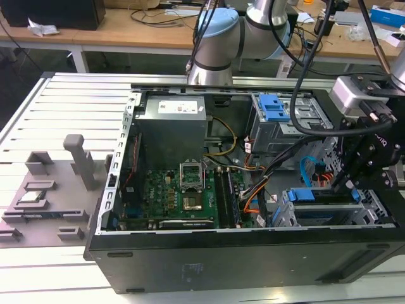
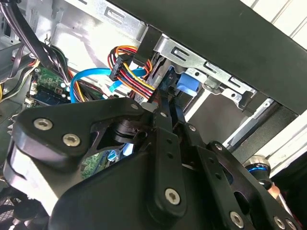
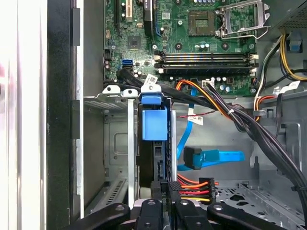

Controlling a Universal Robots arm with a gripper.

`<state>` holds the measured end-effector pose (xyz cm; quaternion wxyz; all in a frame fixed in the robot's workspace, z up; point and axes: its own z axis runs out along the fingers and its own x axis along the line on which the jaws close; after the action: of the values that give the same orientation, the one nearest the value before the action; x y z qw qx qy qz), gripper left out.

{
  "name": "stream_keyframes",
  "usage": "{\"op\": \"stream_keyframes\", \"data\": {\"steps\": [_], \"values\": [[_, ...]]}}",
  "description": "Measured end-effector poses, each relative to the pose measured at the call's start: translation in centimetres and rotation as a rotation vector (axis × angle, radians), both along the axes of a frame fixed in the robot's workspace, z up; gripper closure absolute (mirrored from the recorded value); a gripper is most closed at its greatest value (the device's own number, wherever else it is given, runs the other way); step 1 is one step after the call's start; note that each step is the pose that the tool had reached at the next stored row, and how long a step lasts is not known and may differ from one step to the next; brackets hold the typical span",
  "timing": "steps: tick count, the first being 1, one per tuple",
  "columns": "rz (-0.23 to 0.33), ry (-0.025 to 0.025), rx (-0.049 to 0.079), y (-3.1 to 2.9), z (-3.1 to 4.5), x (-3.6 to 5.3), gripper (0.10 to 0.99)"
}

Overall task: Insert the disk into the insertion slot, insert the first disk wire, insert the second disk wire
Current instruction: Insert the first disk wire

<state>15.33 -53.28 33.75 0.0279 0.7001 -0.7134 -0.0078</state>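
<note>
Gripper (image 3: pixel 164 186) beside the disk (image 3: pixel 154 125); white cable tags (image 3: pixel 150 82) illegible.

In the first wrist view the disk (image 3: pixel 155 125) sits edge-on in the insertion slot (image 3: pixel 130 153), its label hidden, while the picture's edge cuts off most of the pincer (image 3: pixel 165 191).

Bright even light, soft shadows, edge glare

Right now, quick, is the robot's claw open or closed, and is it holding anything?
Gripper: closed beside the loose black power plug with red, orange and yellow wires, at the end of the disk in its blue frame.
</note>
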Motion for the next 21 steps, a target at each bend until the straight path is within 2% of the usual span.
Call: {"op": "stream_keyframes", "data": {"steps": [8,9,10,15,17,19,21], "values": [[0.000,0.0001,0.000,0.00,-0.04,0.00,0.906],[0.000,0.0000,0.000,0.00,-0.04,0.00,0.843],[0.000,0.0001,0.000,0.00,-0.03,0.00,0.843],[0.000,0.0000,0.000,0.09,1.23,0.00,0.843],[0.000,0.0001,0.000,0.36,1.86,0.00,0.843],[0.000,0.0000,0.000,0.76,2.70,0.00,0.980],[0.000,0.0000,0.000,0.82,3.30,0.00,0.980]]}}
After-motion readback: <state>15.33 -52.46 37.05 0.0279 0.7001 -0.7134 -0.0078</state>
